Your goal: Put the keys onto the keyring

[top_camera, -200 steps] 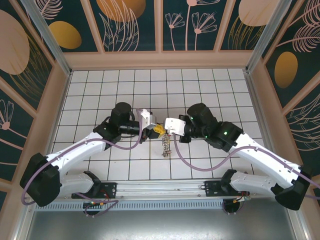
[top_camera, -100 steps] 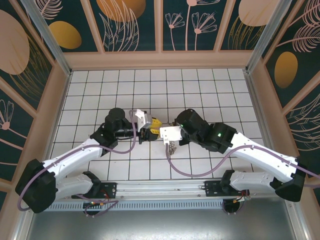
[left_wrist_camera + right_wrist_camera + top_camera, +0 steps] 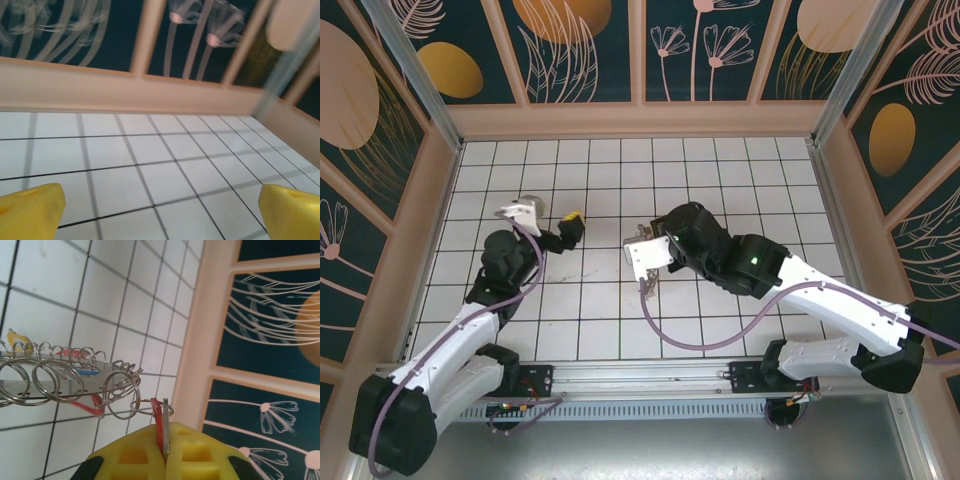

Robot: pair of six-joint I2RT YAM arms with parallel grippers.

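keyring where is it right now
In the top external view the keyring hangs from the shut right gripper near the middle of the tiled floor, well right of the open left gripper.

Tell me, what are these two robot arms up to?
They are putting keys on a keyring. The right end effector is clamped shut on what looks like a red-tagged key hooked to the keyring, and the bunch appears to hang just above the tiled table. The left end effector is off to the side, jaws wide open and holding nothing.
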